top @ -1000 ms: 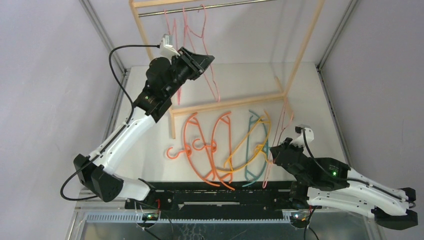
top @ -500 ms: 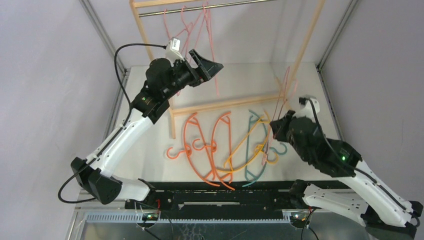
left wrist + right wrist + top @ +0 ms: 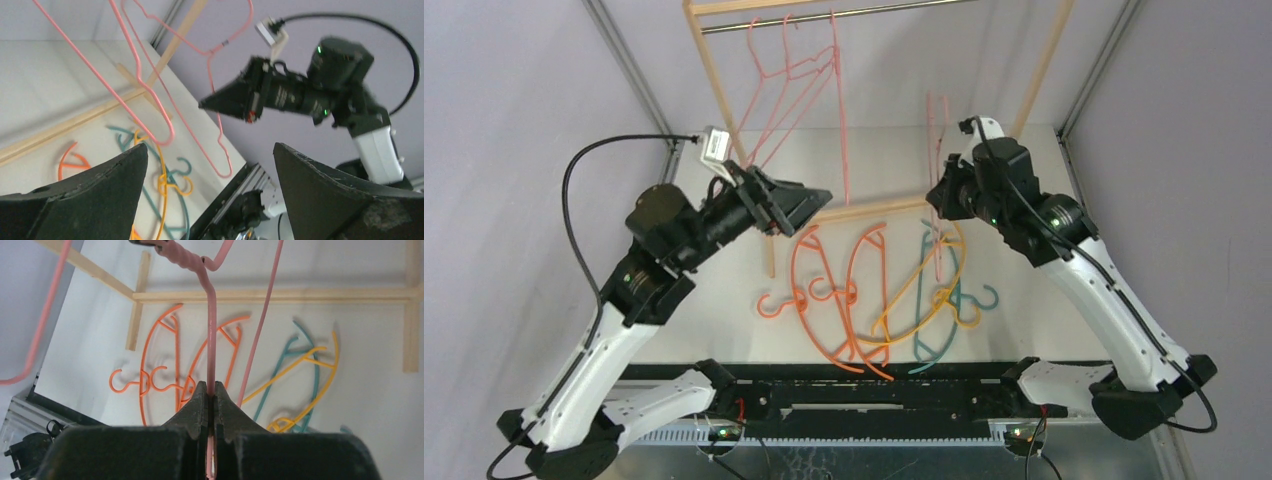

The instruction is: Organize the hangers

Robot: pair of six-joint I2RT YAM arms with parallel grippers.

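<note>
Right gripper (image 3: 211, 390), raised at the right-hand side of the wooden rack (image 3: 711, 75), is clenched on one pale pink hanger (image 3: 211, 340). The wire is pinched between the fingertips and, in the wrist view, runs straight up from them to a twisted neck. Seen from above, this hanger stands nearly on end, reaching both above and below the gripper and crossing the rack's front base rail (image 3: 874, 210).

Left gripper (image 3: 809, 205) is spread wide and holds nothing. It hovers on the near side of the rack by its left post, just below and apart from the pink hangers (image 3: 838, 110) suspended from the rack's metal rod (image 3: 844, 15). Its wrist camera looks out between the parted fingers at those pink wires, with the right gripper beyond them.

At least two pink hangers hang on the rod; their thin wires overlap, so the exact count cannot be told.

Four more lie flat on the table (image 3: 724, 330) on the near side of the rack's base rail: two orange hangers (image 3: 809, 290) side by side towards the rack's left, then one yellow-orange hanger (image 3: 921, 297) lying across one teal hanger (image 3: 924, 240) towards its right. The yellow-orange one also overlaps the nearer orange one.
</note>
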